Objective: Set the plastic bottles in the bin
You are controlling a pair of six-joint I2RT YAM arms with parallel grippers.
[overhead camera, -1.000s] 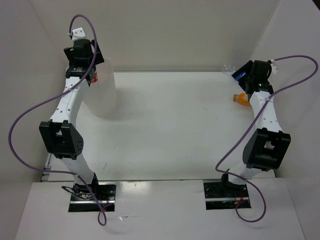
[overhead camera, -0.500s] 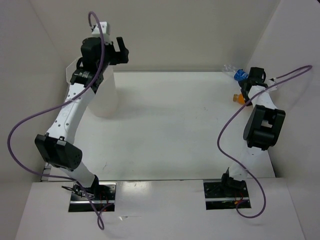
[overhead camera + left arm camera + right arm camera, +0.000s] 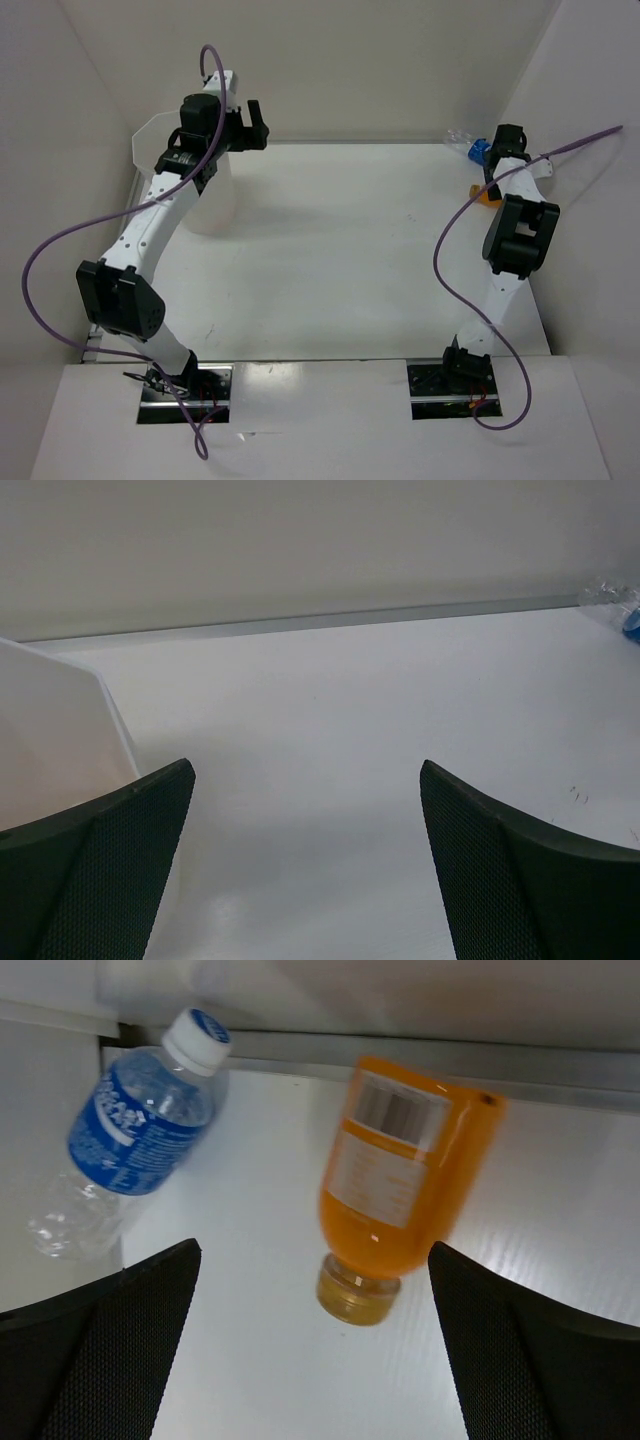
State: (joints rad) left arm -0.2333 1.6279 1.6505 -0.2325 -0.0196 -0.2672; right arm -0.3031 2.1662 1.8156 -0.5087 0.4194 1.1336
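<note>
Far right corner is tight: the clear bottle (image 3: 135, 1130) lies with its white cap toward the right wall seam, and the orange bottle (image 3: 400, 1170) lies just beside it, apart from it, base near the wall strip and cap pointing back at my right wrist camera. From the top view both sit in the far right corner, the orange one close to the right wall (image 3: 590, 100), so I've little room on that side. I see only one orange bottle. The middle of the table (image 3: 350, 260) is wide open. The bin (image 3: 215, 200) stands at the far left, near the back wall, its rim partly under my left arm; in the left wrist view its wall fills the left edge. Left arm is stretched forward and up, left gripper (image 3: 258, 123) past the bin's right side and above the table, fingers spread wide with nothing between them. Right arm is extended along the right wall into the corner, right gripper (image 3: 315, 1250) aimed at the orange bottle's cap end, fingers spread wide, pinching nothing.
</note>
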